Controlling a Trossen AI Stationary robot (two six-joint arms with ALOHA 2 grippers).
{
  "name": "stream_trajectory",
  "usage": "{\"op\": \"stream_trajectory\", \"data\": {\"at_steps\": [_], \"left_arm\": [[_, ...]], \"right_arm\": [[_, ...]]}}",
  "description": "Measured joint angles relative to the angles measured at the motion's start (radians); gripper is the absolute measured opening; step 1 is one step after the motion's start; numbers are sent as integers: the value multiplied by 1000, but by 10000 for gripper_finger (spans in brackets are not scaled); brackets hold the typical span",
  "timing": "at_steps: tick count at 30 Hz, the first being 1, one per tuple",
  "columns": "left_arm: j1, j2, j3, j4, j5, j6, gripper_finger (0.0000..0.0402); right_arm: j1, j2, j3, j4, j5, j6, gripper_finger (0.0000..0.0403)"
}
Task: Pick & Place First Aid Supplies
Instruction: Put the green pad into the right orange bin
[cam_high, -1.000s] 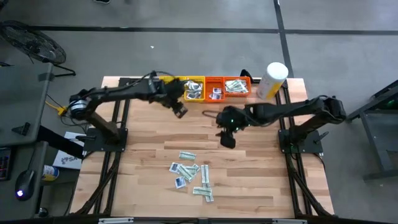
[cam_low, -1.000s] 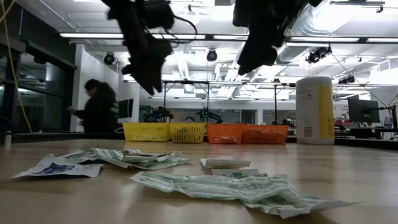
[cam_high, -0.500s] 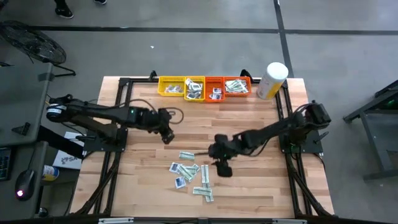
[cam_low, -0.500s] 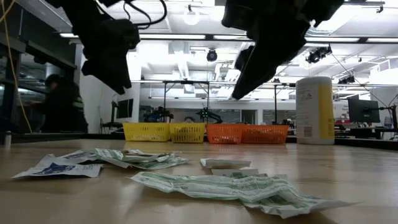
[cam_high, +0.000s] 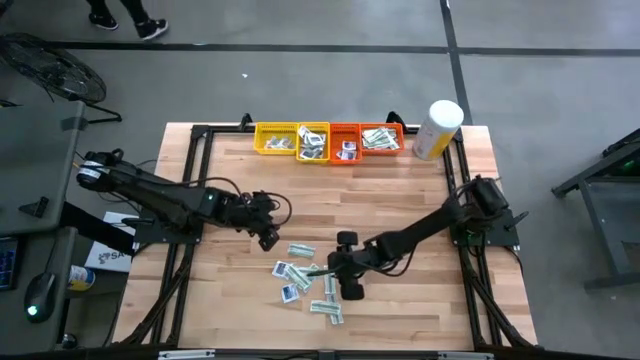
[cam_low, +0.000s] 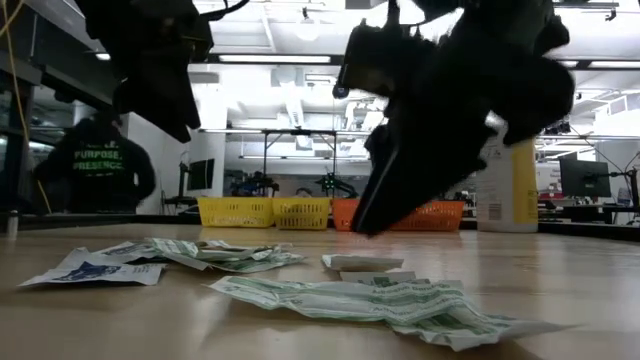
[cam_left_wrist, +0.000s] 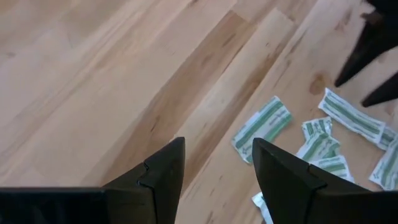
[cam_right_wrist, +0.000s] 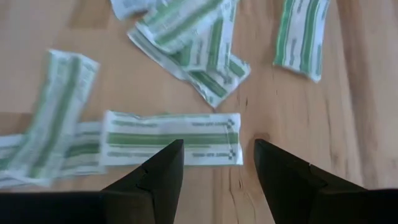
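A light wooden table (cam_high: 400, 200) is seen bearing scattered flat white-and-green paper packets (cam_high: 308, 278) near its front middle. The right gripper (cam_high: 335, 272) is poised just above the pile's edge, jaws parted and empty. The left gripper (cam_high: 268, 238) hangs nearby, likewise spread, nothing grasped.

Pretty even overhead lighting here, we get bright ceiling strip lights (cam_low: 300, 58) glaring white in the low view, so both arms turn into black silhouettes against them. The right hand (cam_low: 400, 200) is smeared with motion blur there. Shadows on the table (cam_high: 400, 200) stay soft. In the right wrist view the packets (cam_right_wrist: 171, 138) look blurry toward the edges.
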Motion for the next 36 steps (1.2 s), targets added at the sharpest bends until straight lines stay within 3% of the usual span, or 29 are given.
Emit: {"op": "stream_trajectory", "data": {"at_steps": [11, 21, 32, 36], "left_arm": [[-12, 0, 0, 12, 1, -60, 186], [-11, 0, 0, 9, 2, -78, 186], [-11, 0, 0, 10, 3, -100, 186], [-11, 0, 1, 10, 3, -100, 186]], "right_arm": [[3, 88, 3, 81, 36, 21, 166], [9, 148, 9, 43, 62, 112, 107], [7, 147, 6, 29, 54, 166, 11], [4, 124, 4, 11, 30, 168, 5]]}}
